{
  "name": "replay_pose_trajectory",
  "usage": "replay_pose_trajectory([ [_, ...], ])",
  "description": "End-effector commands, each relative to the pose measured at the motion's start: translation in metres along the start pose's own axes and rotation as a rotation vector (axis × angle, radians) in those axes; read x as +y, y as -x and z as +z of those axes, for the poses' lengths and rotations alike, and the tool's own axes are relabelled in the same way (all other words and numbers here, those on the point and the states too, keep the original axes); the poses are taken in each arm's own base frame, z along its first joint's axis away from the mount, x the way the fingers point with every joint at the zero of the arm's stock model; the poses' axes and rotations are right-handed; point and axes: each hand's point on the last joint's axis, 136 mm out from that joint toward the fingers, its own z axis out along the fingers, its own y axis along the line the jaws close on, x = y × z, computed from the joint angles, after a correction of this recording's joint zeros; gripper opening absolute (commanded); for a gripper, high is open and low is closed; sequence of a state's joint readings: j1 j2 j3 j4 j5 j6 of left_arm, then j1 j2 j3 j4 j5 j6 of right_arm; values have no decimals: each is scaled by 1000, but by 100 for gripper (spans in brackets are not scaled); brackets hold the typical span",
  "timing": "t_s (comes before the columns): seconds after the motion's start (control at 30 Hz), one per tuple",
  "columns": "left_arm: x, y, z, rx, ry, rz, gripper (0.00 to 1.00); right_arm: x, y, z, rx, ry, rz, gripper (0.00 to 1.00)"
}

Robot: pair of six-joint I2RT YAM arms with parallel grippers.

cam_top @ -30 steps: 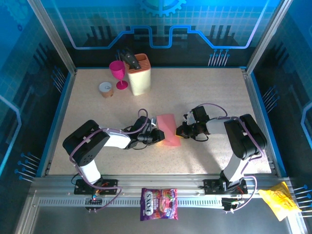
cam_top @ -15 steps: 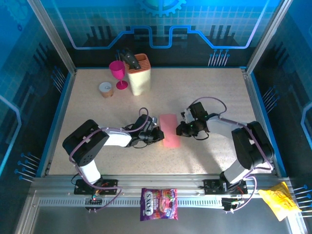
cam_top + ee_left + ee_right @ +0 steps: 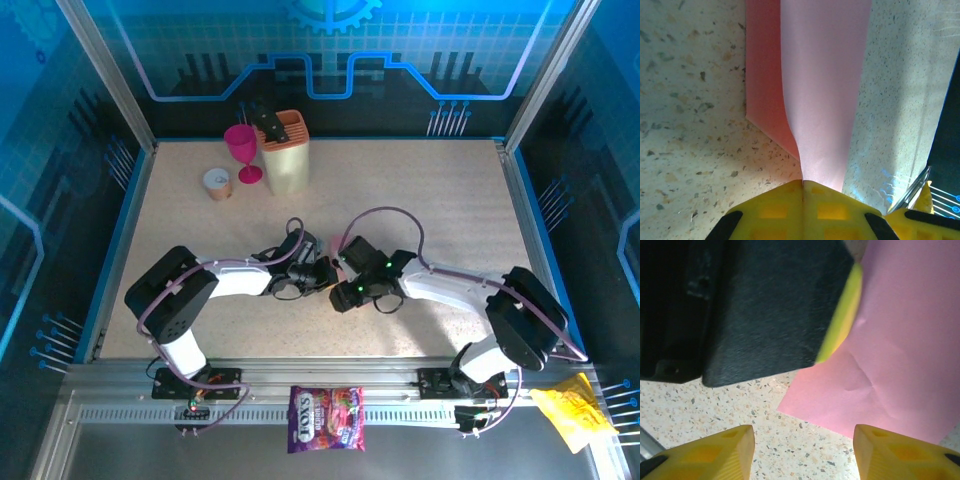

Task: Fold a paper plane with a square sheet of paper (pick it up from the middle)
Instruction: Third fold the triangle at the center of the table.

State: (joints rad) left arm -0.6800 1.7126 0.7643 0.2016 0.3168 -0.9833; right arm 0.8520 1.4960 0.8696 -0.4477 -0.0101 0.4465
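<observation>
I work in a robotics lab cell: my speckled tabletop (image 3: 430, 190) is boxed in by aluminium posts (image 3: 108, 80) and blue panels (image 3: 330, 40) printed with circuit graphics, and my arm bases (image 3: 195, 380) are bolted to a slotted metal rail (image 3: 400, 402)

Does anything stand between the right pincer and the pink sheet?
Nothing visible: the open right pincer hangs over a corner of the pink sheet. The left pincer, shut on that sheet, sits close by.
</observation>
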Motion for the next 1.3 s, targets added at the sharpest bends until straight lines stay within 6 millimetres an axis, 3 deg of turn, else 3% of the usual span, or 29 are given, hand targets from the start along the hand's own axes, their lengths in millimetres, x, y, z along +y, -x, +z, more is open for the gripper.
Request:
replay_pose_trajectory([
  [0.0, -9, -3, -6, 36, -16, -36, 0, -11, 0, -4, -41, -130, -17, 57],
  [0.13, -9, -4, -5, 43, -20, -46, 0, -11, -5, 4, -27, -186, -38, 58],
  [0.17, -9, -3, -5, 42, -21, -47, 0, -5, 4, 3, -44, -178, -40, 58],
  [0.3, -11, -2, -7, 41, -26, -48, 0, 3, 5, 10, -41, -178, -58, 59],
  [0.57, -6, -4, -7, 40, -19, -50, 0, 4, 10, 12, -47, -202, -60, 55],
  [0.67, -5, -4, -6, 41, -18, -51, 0, 2, 10, 9, -55, -214, -57, 48],
  [1.03, -3, -4, -6, 41, -17, -50, 0, 2, 12, 3, -63, -212, -61, 6],
  [1.2, -3, -3, -7, 37, -21, -46, 0, 4, 14, 2, -56, -196, -69, 0],
  [1.27, -3, -1, -10, 28, -26, -40, 6, 5, 15, 1, -52, -178, -70, 0],
])
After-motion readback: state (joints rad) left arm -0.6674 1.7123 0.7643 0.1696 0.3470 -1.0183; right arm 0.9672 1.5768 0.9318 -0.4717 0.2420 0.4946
